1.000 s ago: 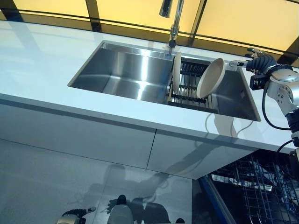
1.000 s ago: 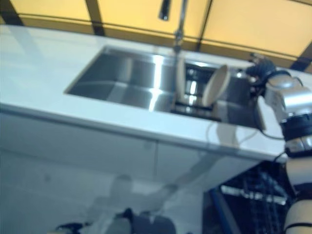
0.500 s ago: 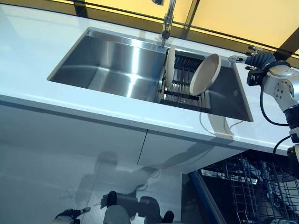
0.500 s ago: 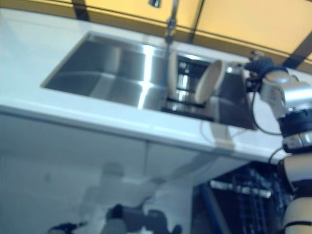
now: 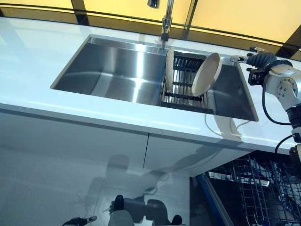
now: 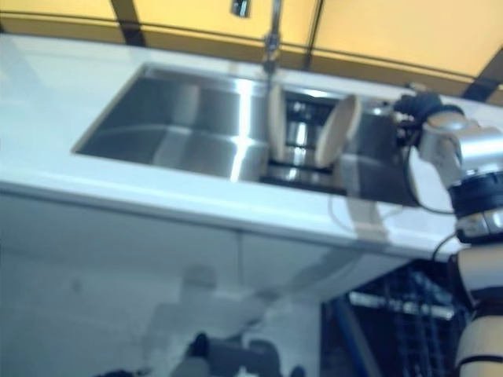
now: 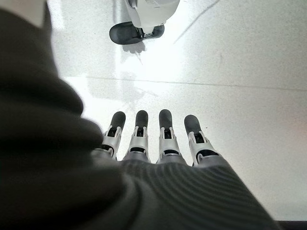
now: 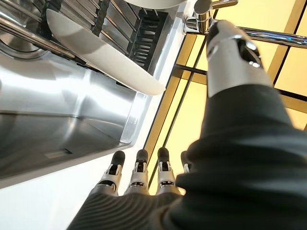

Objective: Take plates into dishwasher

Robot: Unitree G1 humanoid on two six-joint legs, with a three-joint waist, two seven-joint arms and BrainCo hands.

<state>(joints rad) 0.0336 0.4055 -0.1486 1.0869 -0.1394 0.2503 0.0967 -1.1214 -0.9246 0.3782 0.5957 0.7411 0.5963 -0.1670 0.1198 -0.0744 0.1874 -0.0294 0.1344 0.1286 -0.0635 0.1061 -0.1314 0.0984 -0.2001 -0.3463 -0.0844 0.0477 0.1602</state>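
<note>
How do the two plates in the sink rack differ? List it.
The left plate stands nearly upright and shows edge-on; the right plate leans over, showing its round face. The right plate is nearer the right robot hand. Both are cream and sit in the rack.

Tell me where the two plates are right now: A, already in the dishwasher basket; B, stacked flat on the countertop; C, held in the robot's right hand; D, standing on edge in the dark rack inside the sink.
D: both plates stand on edge in the dark rack in the sink, and the right hand is open beside them, holding nothing.
</note>
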